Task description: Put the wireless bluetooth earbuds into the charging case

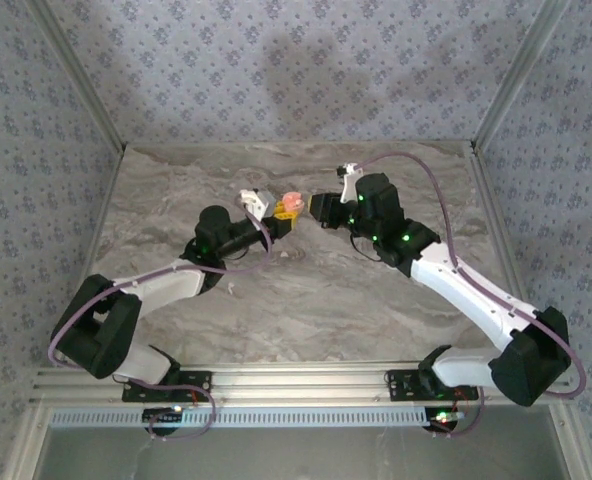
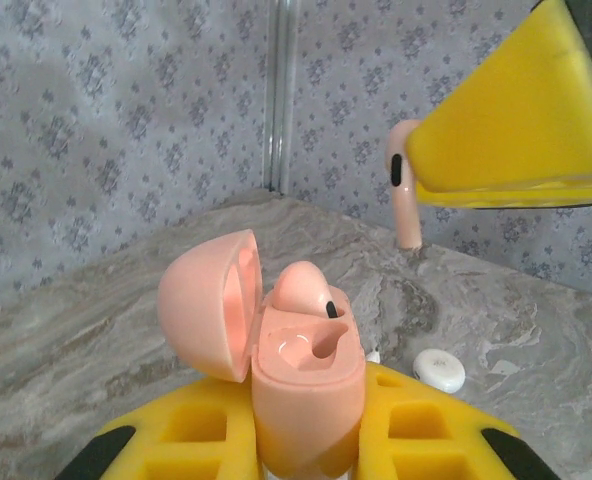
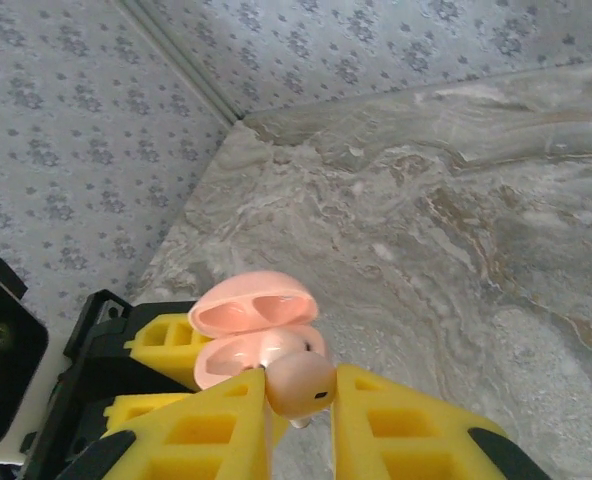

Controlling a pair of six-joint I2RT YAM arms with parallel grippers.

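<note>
We see the left end effector (image 1: 276, 213) pressed onto a charging case (image 2: 306, 395), its blocky yellow fingers (image 2: 201, 435) pinching the lower body from both sides. The case is smooth, glossy, pale pink plastic, rounded like a pebble. Its domed lid is hinged open to the left, showing two moulded hollows inside. It is held above the middle of the tabletop (image 1: 276, 310), toward the far side. An earbud (image 2: 301, 288) sits in the case, its bulbous matte pink head with a small black spot rising above the rim.

The right end effector (image 3: 301, 400) pinches the other earbud (image 3: 298, 385) between its yellow fingers (image 3: 211, 430), just right of the open case and apart from it. In the left wrist view this earbud (image 2: 404, 190) hangs with its slim stem pointing down and a black oval on its side.

The tabletop is grey with marbled veining. A small round white disc (image 2: 440, 370) lies flat on it, near the case.
</note>
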